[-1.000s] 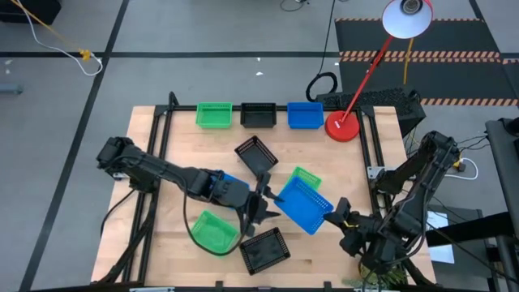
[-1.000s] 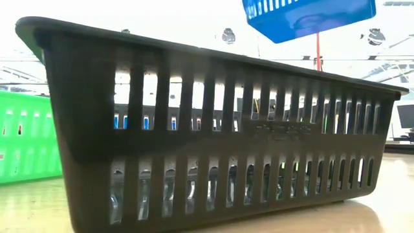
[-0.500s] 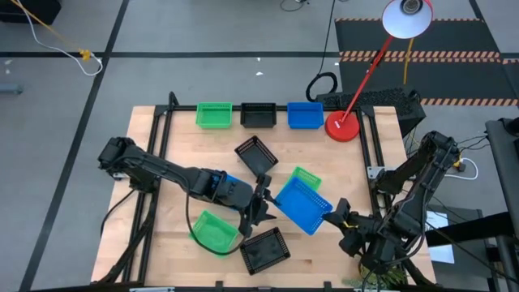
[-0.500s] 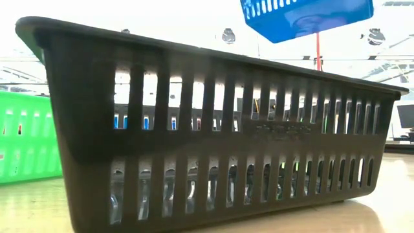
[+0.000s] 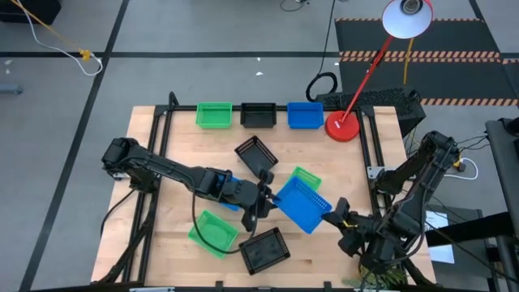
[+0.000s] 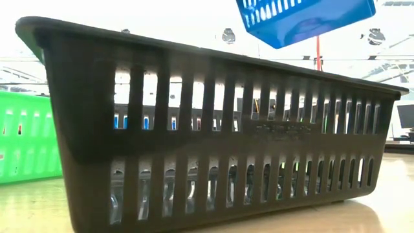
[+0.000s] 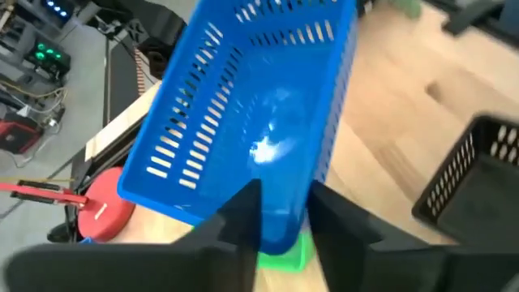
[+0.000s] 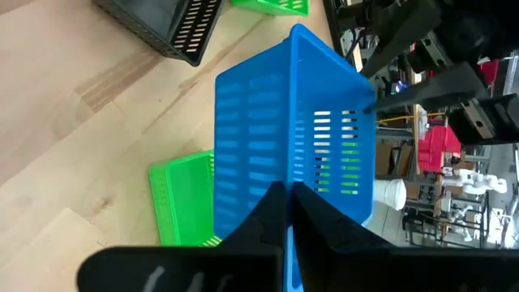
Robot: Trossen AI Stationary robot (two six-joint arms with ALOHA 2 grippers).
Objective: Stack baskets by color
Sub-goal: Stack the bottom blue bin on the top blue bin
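Centre frame, left gripper [image 5: 261, 203] is now closing around the blue basket [image 5: 300, 203] rim that right gripper [image 5: 331, 212] holds clamped shut aloft — a handover looks underway.

The blue basket [image 7: 251, 138] is showing glossy slotted plastic with a highlight glinting off its floor; the black basket [image 6: 207, 129] is looking smooth, semi-matt plastic; the table [image 5: 170, 243] is showing pale, lightly sheened wood
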